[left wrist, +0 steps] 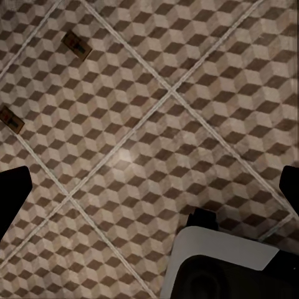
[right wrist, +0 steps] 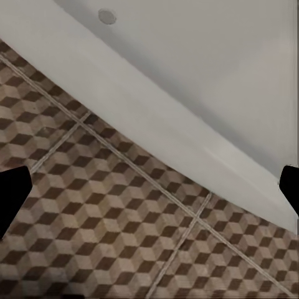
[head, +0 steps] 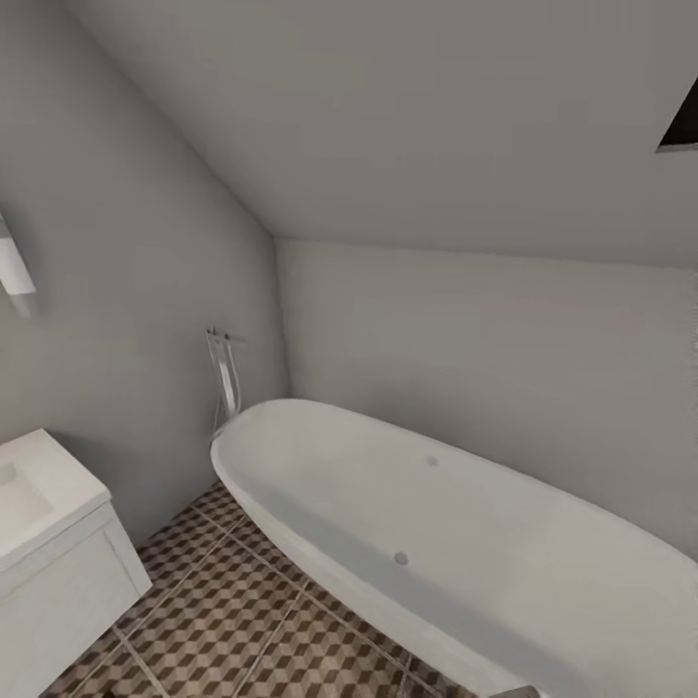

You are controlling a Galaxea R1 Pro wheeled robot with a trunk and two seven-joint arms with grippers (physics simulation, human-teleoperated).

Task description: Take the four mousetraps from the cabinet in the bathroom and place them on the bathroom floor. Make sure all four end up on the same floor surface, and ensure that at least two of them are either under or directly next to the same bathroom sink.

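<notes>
Two mousetraps lie flat on the bathroom floor (left wrist: pixel 187 81) in the left wrist view, one (left wrist: pixel 76 45) and another (left wrist: pixel 11 119) about a tile apart. My left gripper (left wrist: pixel 149 193) hangs open and empty above the tiles, well away from both traps. Also open and empty, my right gripper (right wrist: pixel 149 190) hovers over the floor (right wrist: pixel 106 218) beside the bathtub's rim. A corner of the white sink (head: pixel 29 485) shows at the lower left of the head view, on its white vanity unit (head: pixel 68 591). The cabinet is in view.
A long white rounded bathtub (head: pixel 465 543) runs along the far wall, with a chrome wall fitting (head: pixel 225 373) at its head. Patterned floor (head: pixel 223 620) lies between tub and vanity. Part of my white and black base (left wrist: pixel 224 265) sits on the tiles.
</notes>
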